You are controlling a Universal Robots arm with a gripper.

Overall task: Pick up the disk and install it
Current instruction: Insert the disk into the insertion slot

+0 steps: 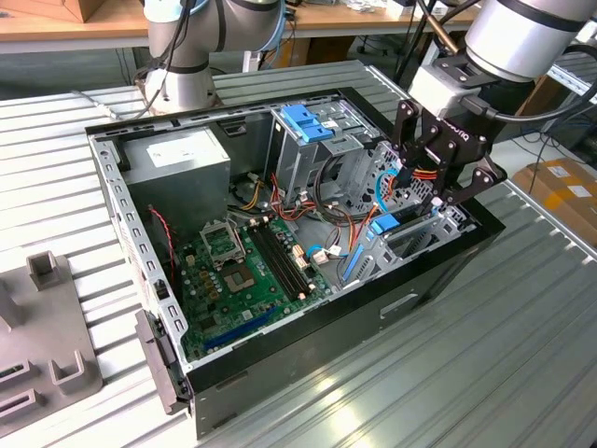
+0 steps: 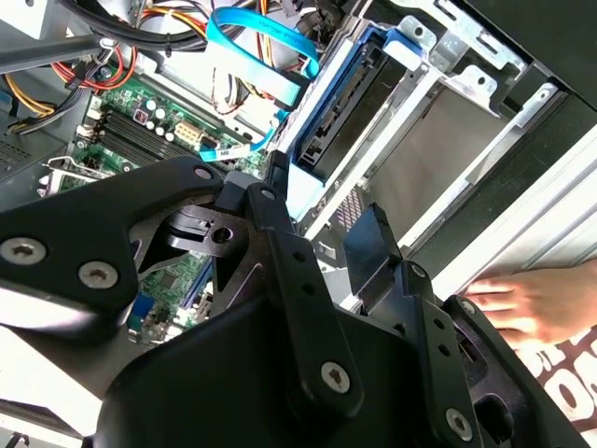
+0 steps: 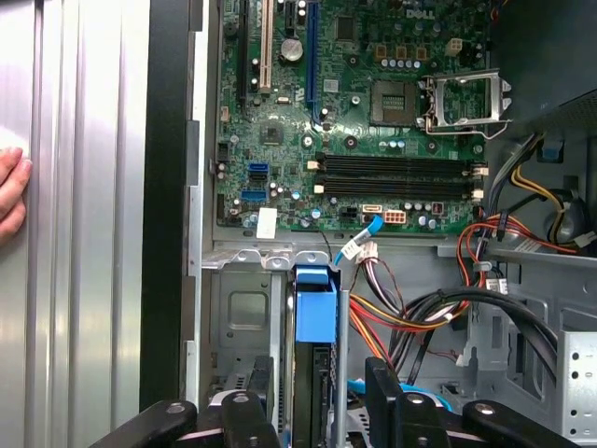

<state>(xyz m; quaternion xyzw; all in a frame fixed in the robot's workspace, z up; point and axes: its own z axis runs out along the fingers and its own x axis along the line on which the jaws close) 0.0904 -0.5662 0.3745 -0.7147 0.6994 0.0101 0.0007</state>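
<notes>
1. At the wrist, the gripper (image 3: 315, 390) has its jaws spread. Its fingers (image 3: 382, 397) flank the disk (image 3: 313, 313) with a gap on each side and pinch nothing.
2. The disk stands on edge in the bay (image 3: 238, 317), between the fingers.
3. Progress, as judged: pick-up and insertion look done. Whether the disk is fully latched cannot be told.
4. The disk's long axis runs from the gripper toward the board (image 3: 373, 140), and its blue tab end points at the board.
5. Beyond the case wall, a hand (image 3: 9, 191) rests on the table (image 3: 93, 233).
</notes>
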